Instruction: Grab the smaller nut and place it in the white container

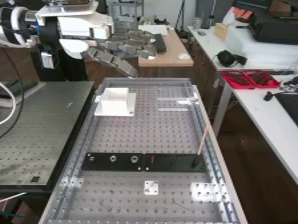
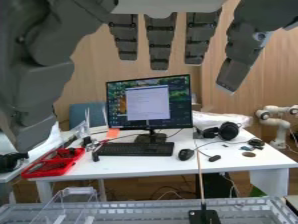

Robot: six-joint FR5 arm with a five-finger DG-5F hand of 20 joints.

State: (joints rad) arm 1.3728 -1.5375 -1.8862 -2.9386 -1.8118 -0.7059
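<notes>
My hand [image 1: 136,47] is high at the far end, fingers open. The smaller nut [image 1: 92,159], I think the left one, sits on the black strip [image 1: 103,166]. It is low and near, so I must go past the white container [image 1: 116,102].

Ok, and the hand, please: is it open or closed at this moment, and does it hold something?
Hand: open, fingers extended, holding nothing.
</notes>
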